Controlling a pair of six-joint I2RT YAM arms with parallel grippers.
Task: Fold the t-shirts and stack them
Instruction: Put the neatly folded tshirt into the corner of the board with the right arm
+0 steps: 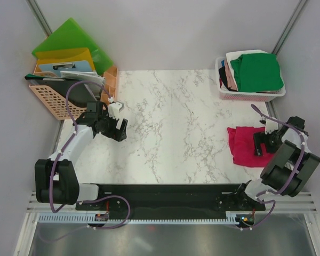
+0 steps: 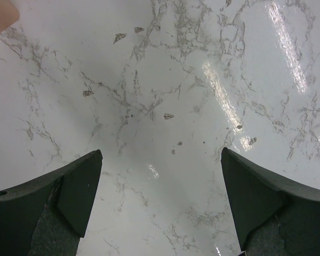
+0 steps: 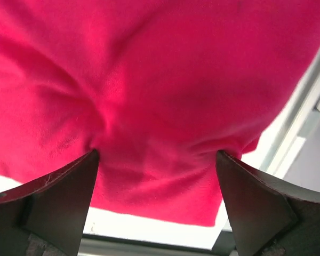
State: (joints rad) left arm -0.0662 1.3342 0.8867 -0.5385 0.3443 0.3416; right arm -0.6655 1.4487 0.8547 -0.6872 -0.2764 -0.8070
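Sliding the crimson-pink t-shirt [image 1: 241, 144] along with the right gripper seems to be the step in hand. Its jaws stand wide apart, empty, pressing on the cloth. You should keep the jaws open and push the cloth along, so that it stays folded and does not slide off the bench [image 1: 170, 122], whose edge is near. The left gripper [image 1: 116, 128], also wide apart and empty, hovers at 9 o'clock over bare marble. The crimson-pink t-shirt lies at 3 o'clock on the bench, gathered in a rough square with soft wrinkles. At 1 o'clock the other t-shirts, with the green one [image 1: 256, 72] on top, fill the pink basket [image 1: 250, 97].
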